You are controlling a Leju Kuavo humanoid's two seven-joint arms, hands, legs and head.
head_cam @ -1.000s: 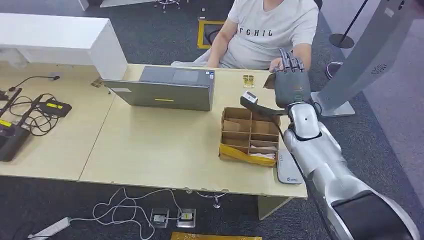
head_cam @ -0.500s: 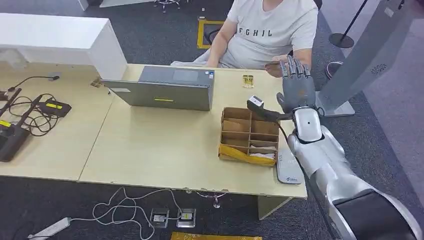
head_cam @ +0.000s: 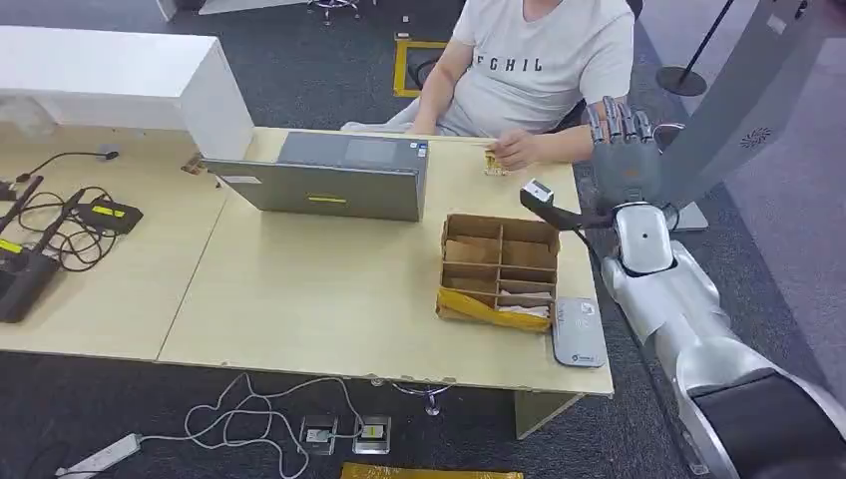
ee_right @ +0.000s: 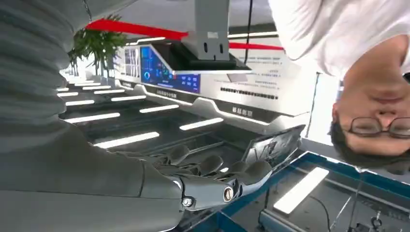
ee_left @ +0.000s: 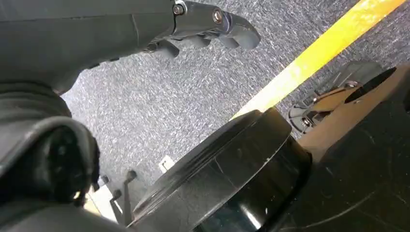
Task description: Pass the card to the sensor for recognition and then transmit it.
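A pale wood counter (head_cam: 319, 289) stands on dark grey speckled carpet (head_cam: 788, 190). A white cabinet (head_cam: 110, 75) sits at its far left corner. A grey slanted kiosk column (head_cam: 743, 100) rises just beside the fingers (head_cam: 621, 125). White cables and a power strip (head_cam: 100, 457) lie on the floor under the counter's near edge.

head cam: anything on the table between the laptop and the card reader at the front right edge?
Yes. In the head view the compartmented cardboard box sits between the laptop and the grey card reader, right beside the reader.
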